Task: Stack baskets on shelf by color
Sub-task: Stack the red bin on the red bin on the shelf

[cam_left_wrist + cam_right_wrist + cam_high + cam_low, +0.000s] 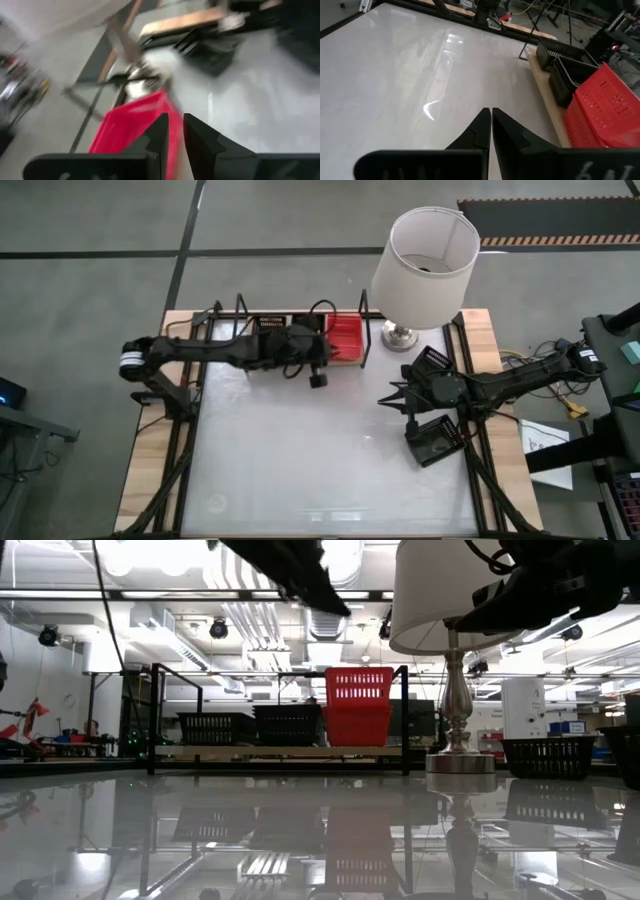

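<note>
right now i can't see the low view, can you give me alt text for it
A stack of red baskets stands on the wooden shelf, with black baskets beside it. A lamp and another black basket sit off the shelf's end, all mirrored in the glossy table.

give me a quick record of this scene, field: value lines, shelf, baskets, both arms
shelf: light-wood plank with black rod uprights, along the far edge of the table
on shelf: two black baskets side by side, red baskets stacked at the lamp end
off shelf: black baskets on the table near the right arm
lamp: white shade, beside the shelf
left end effector: just in front of the shelf, fingers nearly closed, empty
right end effector: over the table, shut, empty
</note>
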`<action>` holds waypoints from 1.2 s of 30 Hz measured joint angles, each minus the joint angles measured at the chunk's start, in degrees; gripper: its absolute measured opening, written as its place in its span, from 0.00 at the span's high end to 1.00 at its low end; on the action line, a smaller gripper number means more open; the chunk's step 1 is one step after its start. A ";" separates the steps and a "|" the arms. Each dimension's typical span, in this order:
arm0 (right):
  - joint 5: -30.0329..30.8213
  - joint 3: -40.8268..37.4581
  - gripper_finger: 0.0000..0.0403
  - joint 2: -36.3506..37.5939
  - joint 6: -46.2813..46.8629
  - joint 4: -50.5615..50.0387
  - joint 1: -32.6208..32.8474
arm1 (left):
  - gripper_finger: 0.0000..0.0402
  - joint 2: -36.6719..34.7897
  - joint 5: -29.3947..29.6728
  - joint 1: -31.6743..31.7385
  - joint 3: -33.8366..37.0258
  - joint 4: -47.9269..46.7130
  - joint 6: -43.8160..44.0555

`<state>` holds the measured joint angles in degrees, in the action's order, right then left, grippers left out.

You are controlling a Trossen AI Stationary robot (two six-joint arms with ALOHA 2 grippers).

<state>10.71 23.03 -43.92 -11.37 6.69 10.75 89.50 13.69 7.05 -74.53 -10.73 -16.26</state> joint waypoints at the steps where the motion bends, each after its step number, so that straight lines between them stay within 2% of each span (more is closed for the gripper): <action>1: 0.39 0.00 0.98 0.00 0.09 -0.01 -0.01 | 0.90 -1.02 -1.25 -0.91 0.65 0.37 -0.49; 5: 3.75 0.00 0.98 -0.81 0.43 0.48 0.02 | 0.90 -5.21 -4.67 -5.01 6.95 7.36 -0.82; 9: 4.37 0.00 0.98 -3.47 0.39 4.45 0.02 | 0.90 -9.39 -4.87 -9.31 15.79 16.79 -2.10; 13: 4.99 0.00 0.98 -7.42 -0.07 12.68 -0.01 | 0.90 -14.26 -4.43 -11.91 23.34 26.92 -2.61; 17: 10.22 0.63 0.98 -11.95 -1.69 21.64 -0.04 | 0.90 -19.67 -3.95 -12.37 27.66 32.82 -2.65; 20: 12.65 4.89 0.98 -14.76 -1.31 18.75 -0.66 | 0.90 -23.34 -3.84 -12.35 29.52 33.04 -2.64; 24: 14.05 13.39 0.98 -18.65 -0.13 8.58 -2.28 | 0.90 -26.76 -3.82 -12.35 31.16 33.08 -2.52; 29: 20.05 23.58 0.98 -24.04 0.98 -3.29 -5.10 | 0.90 -28.83 -3.82 -12.35 34.57 33.15 -2.19; 36: 25.80 30.99 0.98 -30.97 0.41 -6.90 -8.68 | 0.90 -31.31 -3.79 -12.71 36.91 34.36 -1.98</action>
<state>36.51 54.02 -74.89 -10.96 -0.21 2.07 58.19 9.89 -5.66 -37.62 23.63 -18.24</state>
